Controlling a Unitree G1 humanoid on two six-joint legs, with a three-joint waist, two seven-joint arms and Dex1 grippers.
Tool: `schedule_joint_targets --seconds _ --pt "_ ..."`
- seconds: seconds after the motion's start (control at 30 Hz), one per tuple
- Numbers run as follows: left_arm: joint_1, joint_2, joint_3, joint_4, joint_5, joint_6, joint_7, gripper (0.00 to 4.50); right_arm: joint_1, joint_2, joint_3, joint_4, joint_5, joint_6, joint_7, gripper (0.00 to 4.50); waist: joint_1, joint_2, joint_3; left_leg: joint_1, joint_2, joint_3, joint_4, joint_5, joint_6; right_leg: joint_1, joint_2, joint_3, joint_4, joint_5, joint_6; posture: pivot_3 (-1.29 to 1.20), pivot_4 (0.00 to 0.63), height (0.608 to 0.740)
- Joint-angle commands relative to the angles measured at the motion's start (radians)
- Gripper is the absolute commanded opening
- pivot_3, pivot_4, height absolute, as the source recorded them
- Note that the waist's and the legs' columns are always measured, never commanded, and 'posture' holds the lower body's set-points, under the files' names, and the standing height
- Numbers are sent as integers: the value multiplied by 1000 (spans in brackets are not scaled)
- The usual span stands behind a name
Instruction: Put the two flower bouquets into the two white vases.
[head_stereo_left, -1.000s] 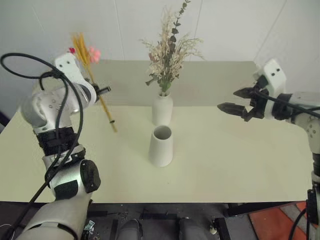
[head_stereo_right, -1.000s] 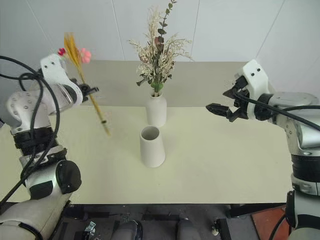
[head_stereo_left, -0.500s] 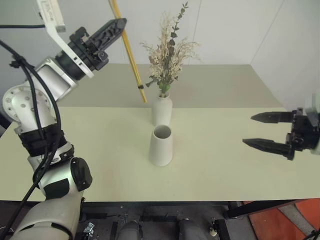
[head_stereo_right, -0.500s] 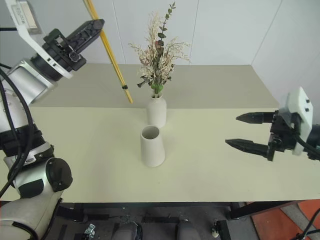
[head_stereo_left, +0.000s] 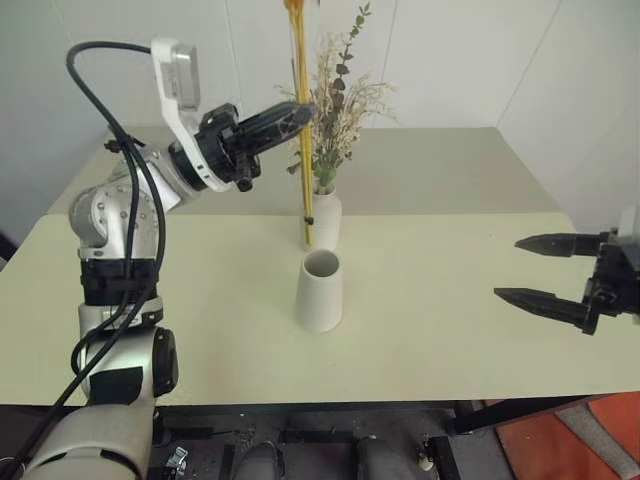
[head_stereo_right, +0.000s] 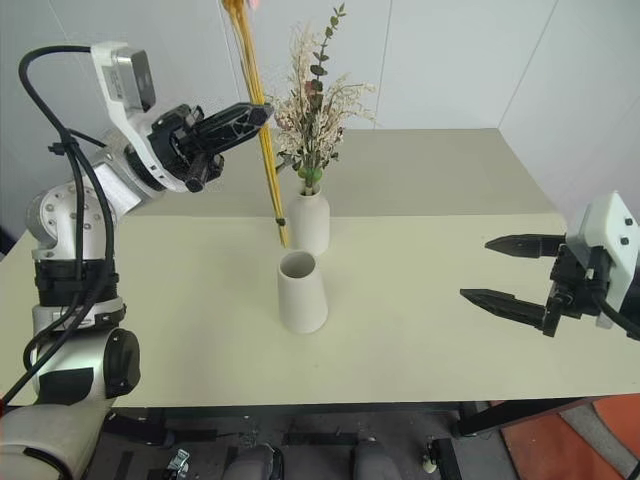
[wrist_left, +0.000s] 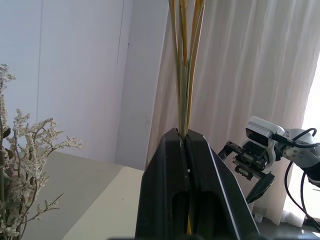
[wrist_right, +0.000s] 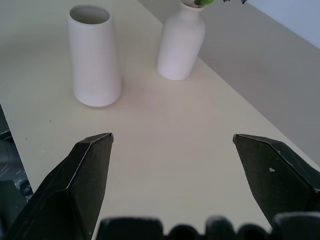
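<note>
Pale cream counter, white wall behind; a curtain hangs past the right arm in the left wrist view. Two white vases mid-counter, close together, one behind the other. Bottle-shaped vase at the back already carries the bushy spray of beige sprigs and dark green leaves. Cone-like vase in front, wide mouth open and empty. Left claw raised above the counter, just left of the spray, fingers clamped tight on the yellow wheat stalks. Stalks stand near upright, tops running out of frame, cut ends hanging just above and behind the cone vase's mouth, in front of the bottle vase. The spray stands close beside the stalks on their right. Right claw well off to the right over the counter's edge, fingers spread wide, holding nothing, pointing toward the vases.
</note>
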Motion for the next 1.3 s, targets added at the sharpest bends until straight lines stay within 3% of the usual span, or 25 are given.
schedule_joint_targets --seconds 0.03,0.7,0.83,1.17,1.3 --pt "8 -3 -6 -15 -6 -22 -28 46 3 -16 -44 -29 13 -10 -17 4500 1 0 0 0 0 0 0 0 0 0 0 0 0 0 0 0 150 740" --pt "137 -47 -122 -101 61 -112 -102 46 -11 -33 -15 -29 15 -11 -59 4500 7 0 0 0 0 0 0 0 1 0 0 0 0 0 0 0 150 740" --pt "151 -47 -122 -101 63 -123 -125 990 -13 -34 -15 -29 17 -11 -61 4500 8 0 0 0 0 0 0 0 1 0 0 0 0 0 0 0 150 740" --pt "335 77 -100 -249 42 -65 -165 4338 -23 -34 -5 -22 14 -24 -70 4500 1 0 0 0 1 0 0 0 1 0 0 0 0 0 0 0 150 740" --pt "457 204 -36 -279 87 -77 -143 4490 -18 -44 -7 -14 19 -22 -53 4500 3 0 0 0 1 0 0 0 1 0 0 0 0 0 0 0 150 740"
